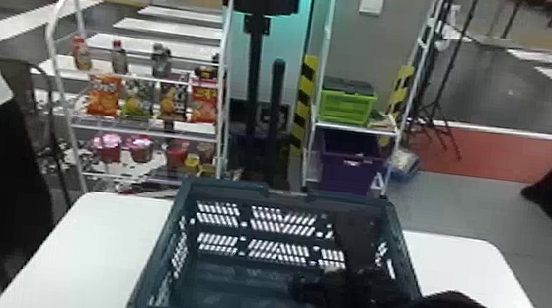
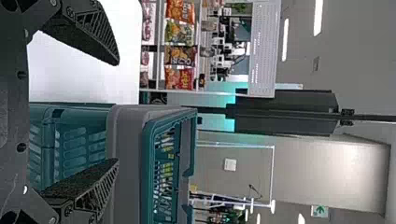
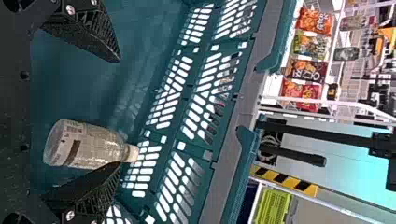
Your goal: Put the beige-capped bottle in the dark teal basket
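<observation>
Basket and bottle, as I viewed them from the remote station. The dark teal basket [image 1: 226, 188] stood on the white table [image 1: 95, 245], its slotted far wall facing the robot. My right arm entered from the lower right of the head view, with the right gripper [image 1: 323, 293] inside the basket. In the right wrist view, its two black fingers [image 3: 91, 35] stood wide apart and gripped nothing. The beige-capped bottle [image 3: 88, 144] was inside the basket, between those fingers and nearer one of them, its cap toward the slotted wall; whether that finger touched it I could not tell. The left gripper [image 2: 117, 111], in its own wrist view, was likewise wide open and empty, near the basket. A rack of snack bags [image 1: 104, 95] and a lime-green crate [image 1: 347, 107] stood beyond the table.
</observation>
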Motion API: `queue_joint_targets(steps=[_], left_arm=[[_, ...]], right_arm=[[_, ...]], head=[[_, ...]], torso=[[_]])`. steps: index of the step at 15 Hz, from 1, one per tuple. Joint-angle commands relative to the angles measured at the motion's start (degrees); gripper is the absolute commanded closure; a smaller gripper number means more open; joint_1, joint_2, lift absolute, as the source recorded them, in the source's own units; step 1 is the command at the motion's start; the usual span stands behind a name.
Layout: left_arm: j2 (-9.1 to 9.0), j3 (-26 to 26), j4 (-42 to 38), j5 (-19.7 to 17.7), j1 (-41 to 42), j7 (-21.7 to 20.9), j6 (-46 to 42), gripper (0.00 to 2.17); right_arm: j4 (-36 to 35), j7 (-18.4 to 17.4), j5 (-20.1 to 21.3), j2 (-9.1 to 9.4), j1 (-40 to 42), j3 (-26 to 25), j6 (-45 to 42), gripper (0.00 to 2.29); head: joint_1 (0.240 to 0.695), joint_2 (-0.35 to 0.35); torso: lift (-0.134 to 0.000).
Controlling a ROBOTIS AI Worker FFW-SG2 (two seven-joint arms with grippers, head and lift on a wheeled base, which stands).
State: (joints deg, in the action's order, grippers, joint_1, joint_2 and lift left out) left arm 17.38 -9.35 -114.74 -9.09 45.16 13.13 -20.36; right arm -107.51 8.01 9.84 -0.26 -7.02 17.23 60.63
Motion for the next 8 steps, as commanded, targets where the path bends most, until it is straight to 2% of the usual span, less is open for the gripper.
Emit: queue_joint_targets(steps=[1, 5, 8], left_arm=[[-0.15, 0.4, 0.3, -0.3, -0.1, 0.0, -1.1, 0.15], [-0.15, 0.5, 0.7, -0.7, 0.2, 0.0, -3.1, 0.15], [-0.15, 0.6, 0.8, -0.7, 0.1, 0.0, -3.4, 0.15]], right_arm=[[-1.8, 0.2, 0.3, 0.31, 0.2, 0.0, -0.4, 0.11], [-6.3, 0.8, 0.6, 0.31, 2.4, 1.4, -0.9, 0.11], [-12.4, 1.0, 1.3, 0.31, 5.8, 2.1, -1.8, 0.11]], head=[[0.499, 0.000], [0.499, 0.000], [0.499, 0.000]], torso=[[0.000], [0.000], [0.000]])
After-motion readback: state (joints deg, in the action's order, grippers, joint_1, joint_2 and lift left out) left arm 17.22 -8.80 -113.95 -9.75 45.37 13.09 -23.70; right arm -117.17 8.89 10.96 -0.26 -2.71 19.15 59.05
